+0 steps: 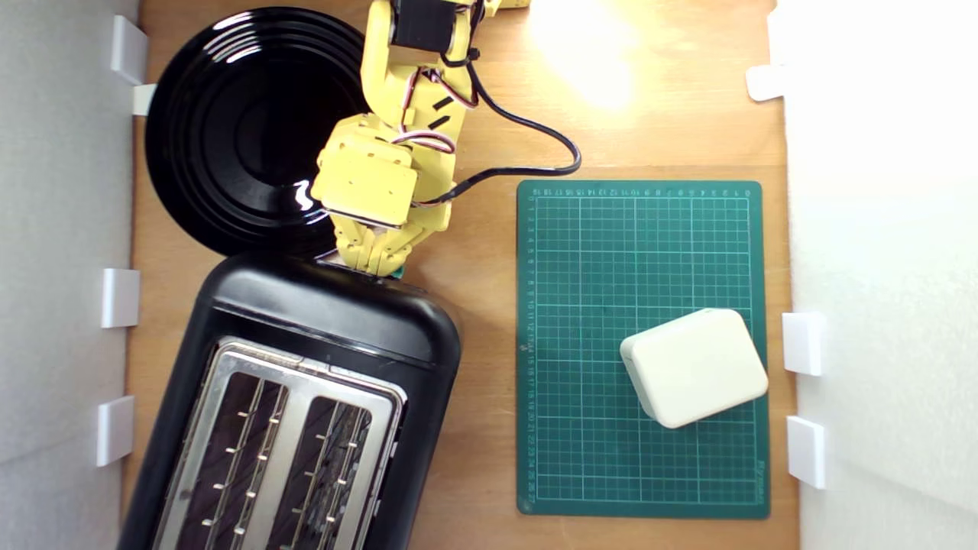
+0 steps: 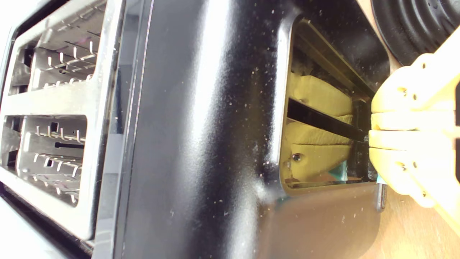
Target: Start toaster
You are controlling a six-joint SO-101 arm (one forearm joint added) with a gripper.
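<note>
Fingers (image 2: 373, 135) pressed together, mine, against the end face of the toaster (image 1: 306, 397) at the bench's near-left in the exterior view, right on its teal lever (image 1: 397, 272); heavy, stiff, glossy-slick body, so I'd push the lever only.

A round glossy black ribbed plate (image 1: 237, 130) lies on the wooden tabletop (image 1: 489, 321) at the exterior view's upper left. A green gridded cutting mat (image 1: 603, 252) lies flat at that view's right. A cream rounded-corner rectangular box (image 1: 694, 367) rests on the mat's lower right area. White plastic brackets (image 1: 121, 298) line both side walls.
</note>
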